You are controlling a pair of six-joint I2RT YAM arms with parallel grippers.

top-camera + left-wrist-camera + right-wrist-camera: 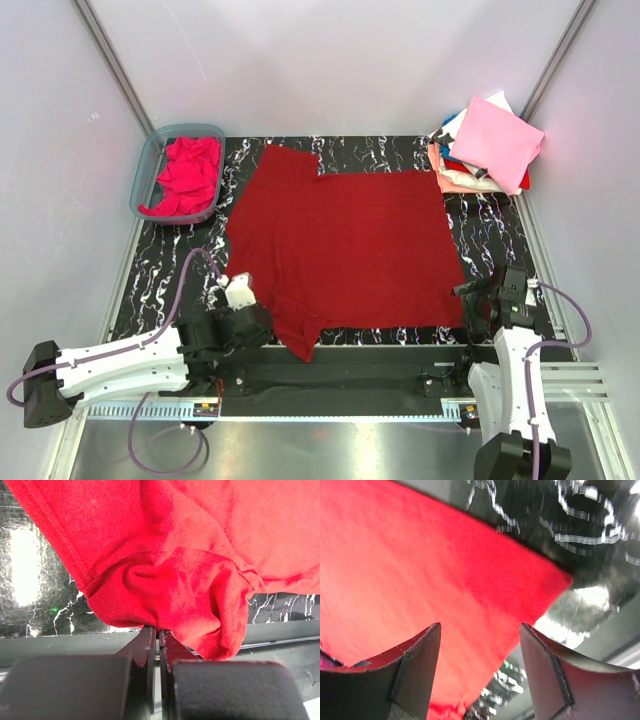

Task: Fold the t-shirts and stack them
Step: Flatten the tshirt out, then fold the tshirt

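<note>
Near left, clenched left hand (159,636) pinching a bunched bit of the dark crimson t-shirt (345,245); near right, released right hand (480,647) gaping over its near-right corner; otherwise spread flat mid-worktop (482,215); far left, magenta shirt (188,175) heaped in the tub (150,160); far right, folded stack (490,145).

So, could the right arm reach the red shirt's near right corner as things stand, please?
Probably yes: its open fingers hang just over that corner of the red shirt, with nothing in between.

crimson t-shirt (345,250) flat, centre
</note>
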